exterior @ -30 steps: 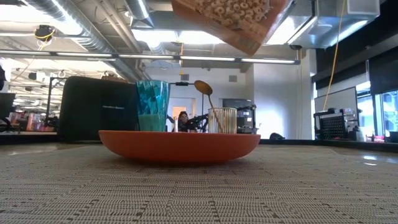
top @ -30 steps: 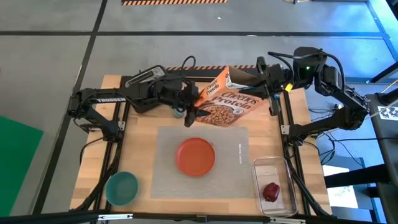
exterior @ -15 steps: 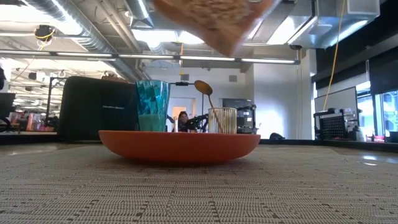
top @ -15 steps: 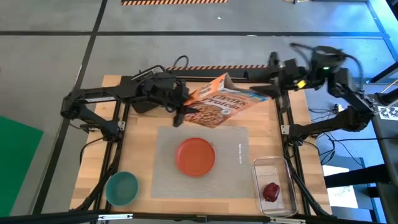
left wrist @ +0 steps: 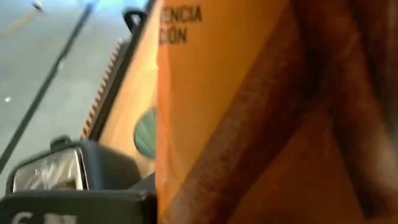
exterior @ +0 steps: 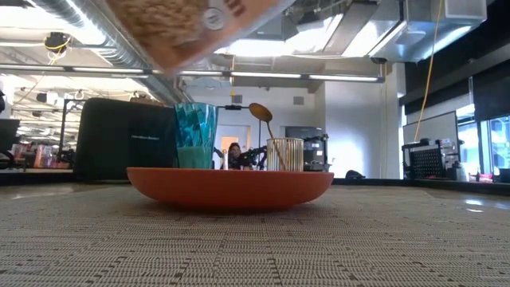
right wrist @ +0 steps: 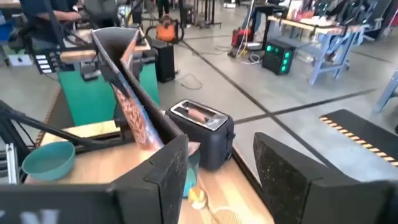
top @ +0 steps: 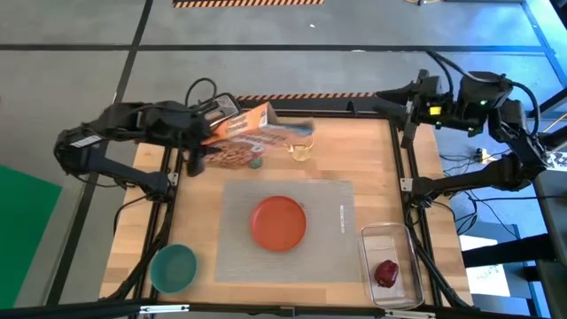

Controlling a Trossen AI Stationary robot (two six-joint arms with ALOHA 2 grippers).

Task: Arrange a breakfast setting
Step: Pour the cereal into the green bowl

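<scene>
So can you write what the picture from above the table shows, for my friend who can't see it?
The left gripper holds an orange cereal box over the table's far edge. An orange plate sits on a grey placemat, and the right gripper is open.

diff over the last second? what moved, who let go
The right gripper let go of the cereal box and pulled back to the table's far right corner, open. The left gripper, shut on the box, carried it leftward. The plate, bowl, placemat and tray stayed put.

It was an open robotics lab: exposed silver ceiling ducts [exterior: 96, 24] at upper left, cluttered blue-legged workbenches [right wrist: 323, 37] at upper right.
</scene>
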